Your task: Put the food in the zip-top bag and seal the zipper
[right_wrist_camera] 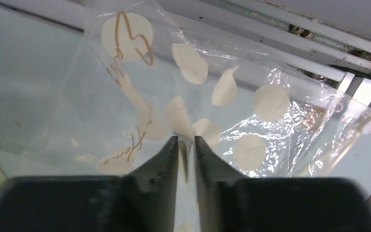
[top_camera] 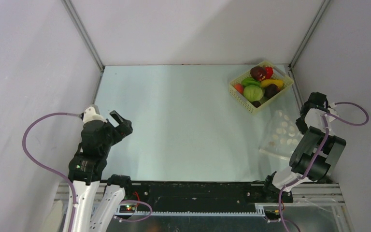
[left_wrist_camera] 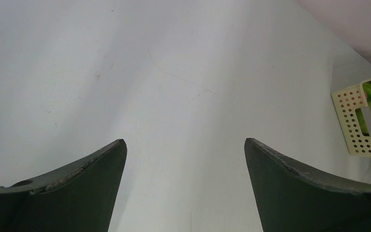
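Observation:
The food (top_camera: 260, 84), toy fruits and vegetables in green, maroon, red, orange and yellow, lies heaped in a pale yellow basket (top_camera: 250, 107) at the far right. The zip-top bag (top_camera: 280, 133), clear with pale dots, lies near the right edge of the table, in front of the basket. My right gripper (top_camera: 303, 122) is at its right side. In the right wrist view its jaws (right_wrist_camera: 186, 139) are nearly closed just above the bag (right_wrist_camera: 251, 111). I cannot make out the zipper clearly. My left gripper (top_camera: 121, 121) hangs open at the left over bare table (left_wrist_camera: 185, 142).
Grey walls with metal corner posts close in the table on three sides. A black rail with the arm bases (top_camera: 198, 193) runs along the near edge. The basket's corner (left_wrist_camera: 355, 125) shows at the right in the left wrist view.

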`<action>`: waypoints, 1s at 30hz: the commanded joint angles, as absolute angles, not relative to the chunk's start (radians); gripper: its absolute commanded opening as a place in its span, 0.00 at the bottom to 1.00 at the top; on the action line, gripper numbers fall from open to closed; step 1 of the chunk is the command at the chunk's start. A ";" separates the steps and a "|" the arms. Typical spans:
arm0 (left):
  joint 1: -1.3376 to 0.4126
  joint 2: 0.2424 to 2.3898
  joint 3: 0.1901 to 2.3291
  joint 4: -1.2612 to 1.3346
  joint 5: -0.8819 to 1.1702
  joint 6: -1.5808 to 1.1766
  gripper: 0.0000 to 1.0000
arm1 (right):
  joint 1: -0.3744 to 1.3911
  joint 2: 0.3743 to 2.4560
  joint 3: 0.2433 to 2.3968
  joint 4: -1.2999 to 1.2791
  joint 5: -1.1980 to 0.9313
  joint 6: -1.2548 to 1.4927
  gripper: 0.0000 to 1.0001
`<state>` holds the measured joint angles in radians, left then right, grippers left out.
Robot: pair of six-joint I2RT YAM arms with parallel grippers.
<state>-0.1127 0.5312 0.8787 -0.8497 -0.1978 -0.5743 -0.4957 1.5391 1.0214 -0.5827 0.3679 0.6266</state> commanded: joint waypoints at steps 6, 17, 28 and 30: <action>-0.105 0.457 0.892 -0.850 -0.099 -0.528 0.98 | -0.486 1.466 1.038 -0.594 0.316 0.599 0.00; -0.107 0.406 0.864 -0.775 0.154 -0.530 0.98 | -0.108 1.039 1.069 -0.806 0.448 0.508 0.00; -0.113 0.419 0.812 -0.678 0.320 -0.565 0.98 | 0.647 0.892 0.993 -0.418 0.439 -0.232 0.04; -0.119 0.418 0.802 -0.651 0.347 -0.580 0.98 | 0.740 0.942 0.993 -0.371 0.513 -0.293 0.04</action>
